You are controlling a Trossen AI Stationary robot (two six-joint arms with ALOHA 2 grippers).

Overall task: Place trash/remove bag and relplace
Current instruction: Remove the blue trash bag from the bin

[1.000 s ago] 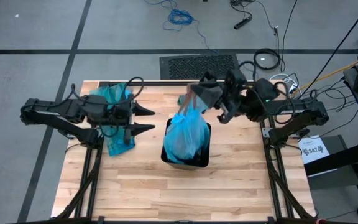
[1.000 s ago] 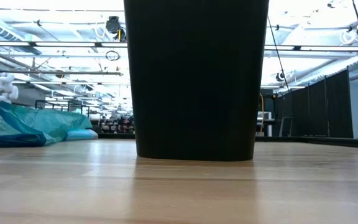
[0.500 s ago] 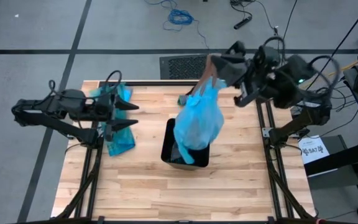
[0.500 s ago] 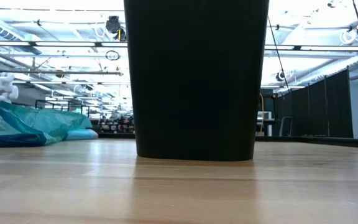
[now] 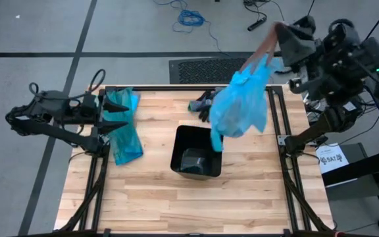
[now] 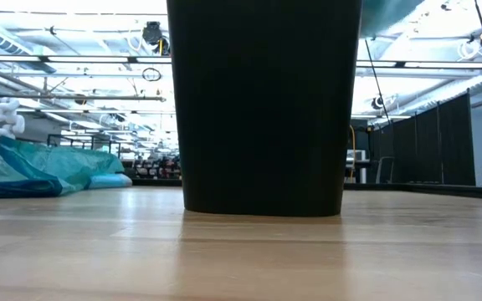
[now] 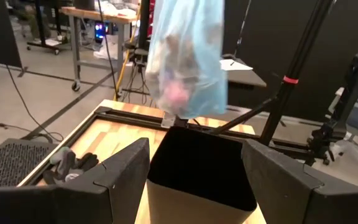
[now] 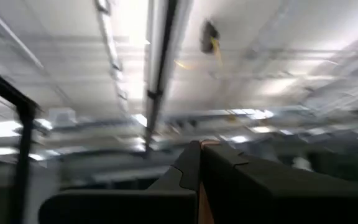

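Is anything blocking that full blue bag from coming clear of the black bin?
Nothing visible does. The right gripper, shut on the full blue bag, holds it above the black bin, whose mouth looks clear. The open left gripper waits by the spare blue bag.

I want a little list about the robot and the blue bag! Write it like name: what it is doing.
right tool: shut on the full blue bag's neck, raised high past the table's far right corner
full blue bag: hanging in the air, lifted clear of the bin, trash showing through it
black bin: upright mid-table, no bag lining it
left tool: open, waiting at the left side, pointing at the bin
spare blue bags: lying flat by the left tool
black gloves: at the table's far edge
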